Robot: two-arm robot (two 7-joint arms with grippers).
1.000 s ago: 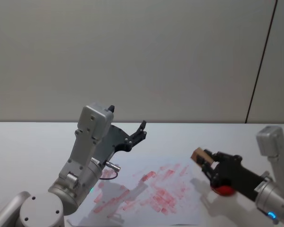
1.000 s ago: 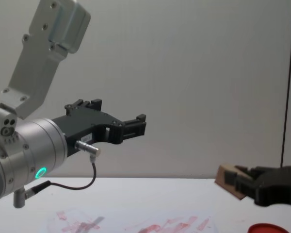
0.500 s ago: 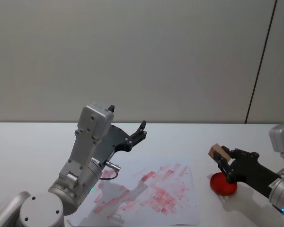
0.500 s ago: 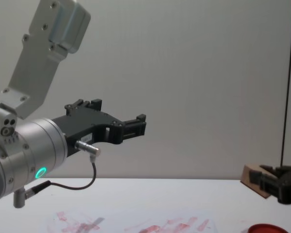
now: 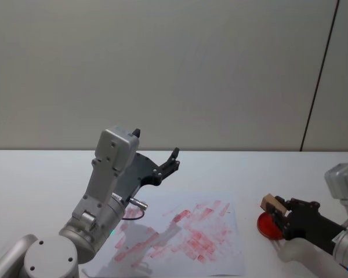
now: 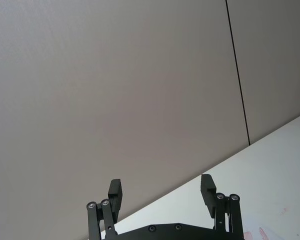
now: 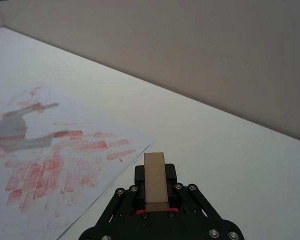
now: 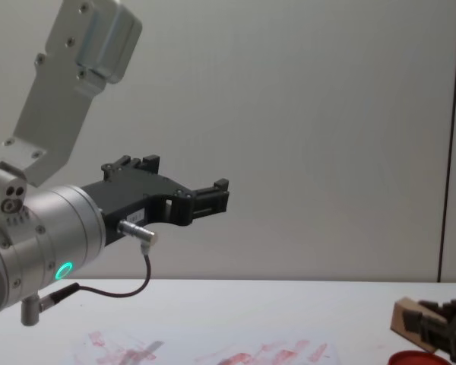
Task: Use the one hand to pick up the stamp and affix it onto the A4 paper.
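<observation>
Stamp (image 5: 271, 203): my right gripper (image 5: 276, 209) is clamping it over the ink pad (image 5: 268, 226), beside the A4 paper (image 5: 180, 240).
Left gripper (image 6: 161, 193): I'm holding it raised, fingers spread, empty.

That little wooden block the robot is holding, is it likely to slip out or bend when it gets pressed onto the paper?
Probably not. The stamp looks like a solid wooden block, so it should stay stiff under pressure. Its flat sides sit squarely between the right gripper's fingers, which suggests a steady hold. It seems small and light, so slipping looks unlikely, though a tilted press on the A4 paper might twist it.
</observation>
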